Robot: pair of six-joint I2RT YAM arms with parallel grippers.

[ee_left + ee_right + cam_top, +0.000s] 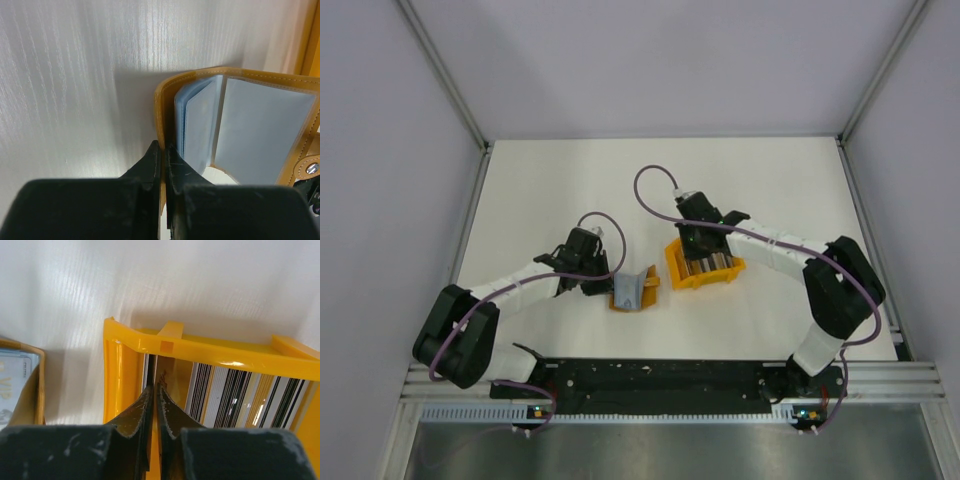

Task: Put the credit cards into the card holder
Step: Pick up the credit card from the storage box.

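Observation:
The mustard card holder (635,290) stands open on the table, its grey clear sleeves (265,130) facing up. My left gripper (604,281) is shut on the holder's left cover (161,107), with one finger on each side of it in the left wrist view (163,148). The credit cards (710,263) stand on edge as a striped row (235,395) in the orange bin (200,347). My right gripper (700,250) reaches down into the bin's left end. Its jaws (154,386) are pinched on a thin dark card (161,365) standing apart from the row.
The orange bin (673,262) sits just right of the holder, almost touching it. The holder's edge shows at the left of the right wrist view (35,385). Grey walls and metal frame rails (470,120) enclose the white table.

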